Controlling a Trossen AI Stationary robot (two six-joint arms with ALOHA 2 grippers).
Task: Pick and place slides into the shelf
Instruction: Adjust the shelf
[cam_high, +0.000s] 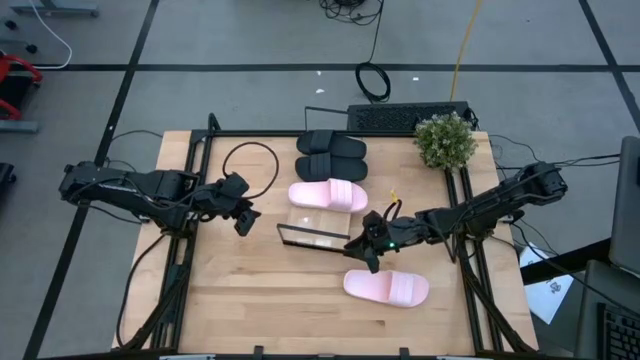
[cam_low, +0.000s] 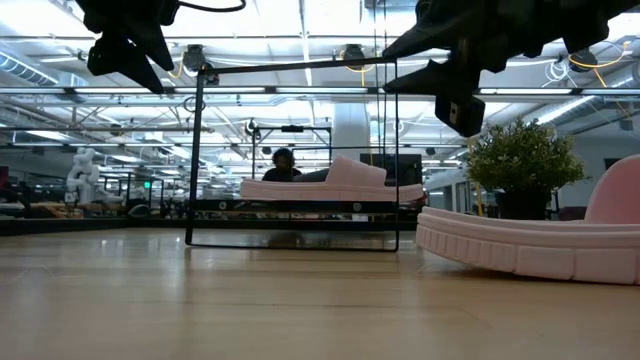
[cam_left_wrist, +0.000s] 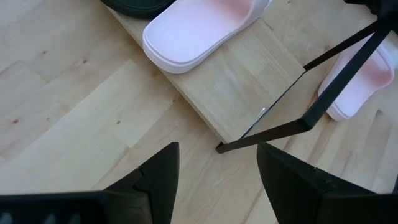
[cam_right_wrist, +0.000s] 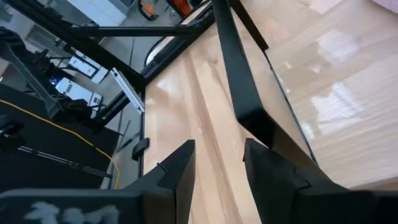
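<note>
The shelf is a narrow plank held up off the table, with a thin black frame standing at its near end. Two black slides sit side by side on its far end, and a pink slide rests sole-down on its middle. The other pink slide lies on the table near the front right. My left gripper hovers open to the left of the shelf, above the table. My right gripper hangs open, nothing between its fingers, at the frame's right corner. My right gripper comes level from the table's right, and the frame's black bar runs close past one finger. Whether that finger touches the bar I cannot tell. Bare tabletop shows between the fingers.
A potted plant stands at the table's far right corner, with a keyboard behind the far edge. Bare tabletop lies at the front left and left of the shelf. A person shows in the room beyond the table.
</note>
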